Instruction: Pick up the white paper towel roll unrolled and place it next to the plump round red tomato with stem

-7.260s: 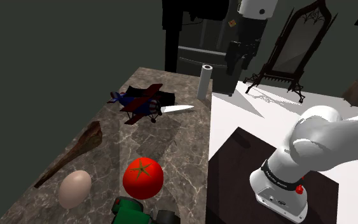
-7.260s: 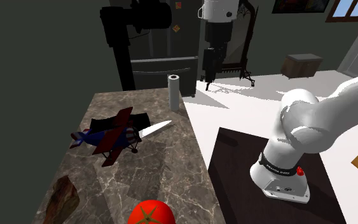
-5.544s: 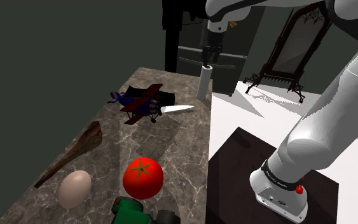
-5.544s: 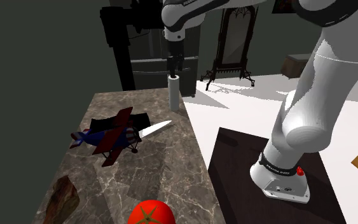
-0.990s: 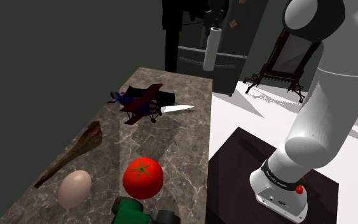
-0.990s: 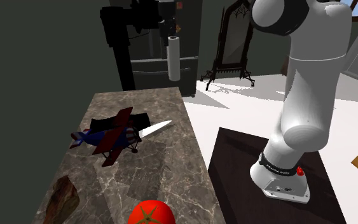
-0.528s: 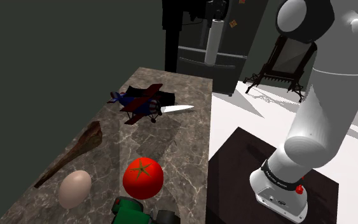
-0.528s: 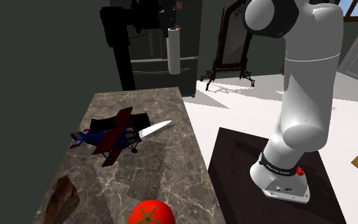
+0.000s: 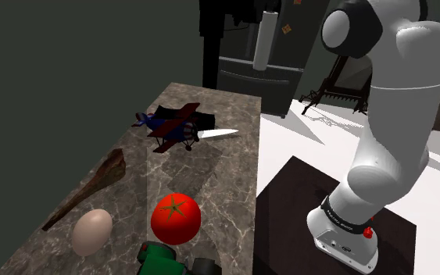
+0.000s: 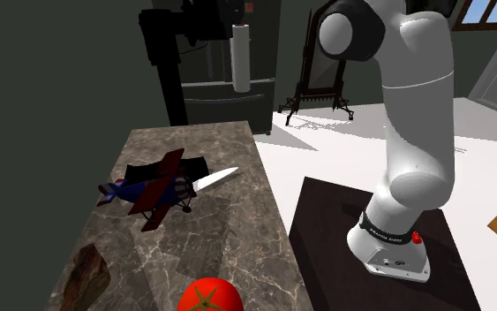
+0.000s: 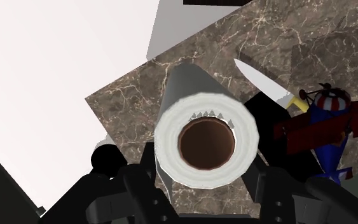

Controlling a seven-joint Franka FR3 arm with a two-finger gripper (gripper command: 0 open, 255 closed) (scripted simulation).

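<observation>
Your end effector (image 11: 206, 184) clasps the roll (image 11: 185, 89) by its top end, upright well above the table (image 11: 126, 108), held high, likely to clear the plane (image 11: 323, 127) below; the tomato (image 9: 176, 218) lies far beneath, nearer the stand (image 9: 343, 234).

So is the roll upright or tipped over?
Upright. The roll hangs vertical in both exterior views, clasped at its top end by the gripper, clear above the counter.

Upright arm (image 9: 398, 117), hand (image 11: 204, 183) high, clasping roll (image 11: 204, 141)
</observation>
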